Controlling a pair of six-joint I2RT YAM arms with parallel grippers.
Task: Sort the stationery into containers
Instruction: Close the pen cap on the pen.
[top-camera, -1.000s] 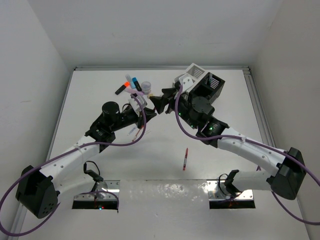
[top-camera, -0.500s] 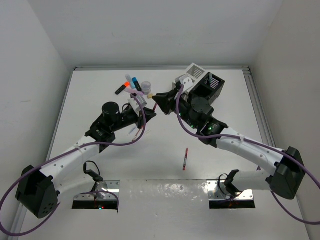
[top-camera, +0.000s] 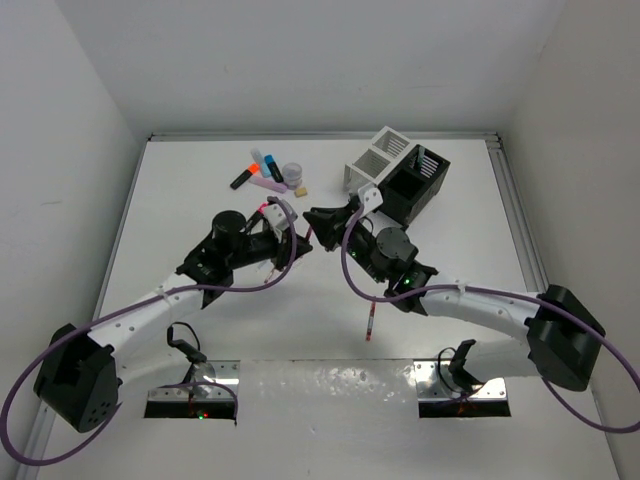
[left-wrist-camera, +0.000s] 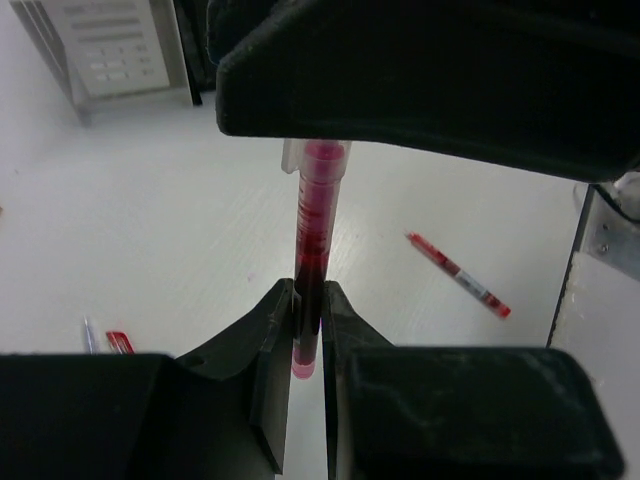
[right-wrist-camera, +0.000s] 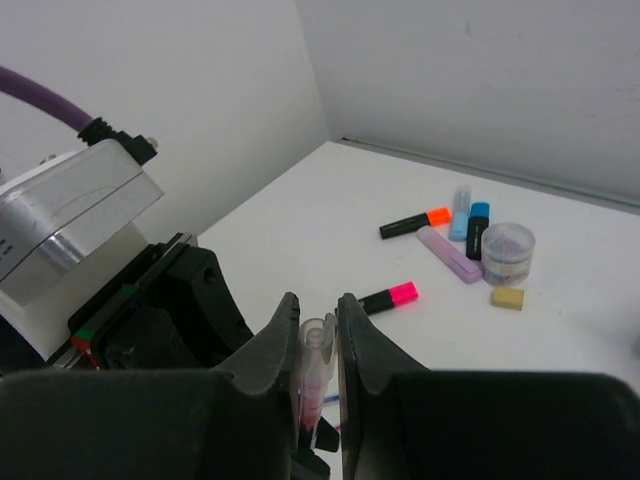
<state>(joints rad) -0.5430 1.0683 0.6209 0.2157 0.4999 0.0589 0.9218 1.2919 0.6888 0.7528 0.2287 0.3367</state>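
Left wrist view: red-filled pen (left-wrist-camera: 312, 230) pinched in left claw (left-wrist-camera: 308, 297), top hidden under right claw (right-wrist-camera: 318, 312), apparently pinching too.

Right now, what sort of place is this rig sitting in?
Probably a lab test cell, not an office: bare white table boxed in by blank white walls, two bolted-down arms whose left end effector and right end effector both grip one clear red-ink pen, loose highlighters and a slotted desk organiser.
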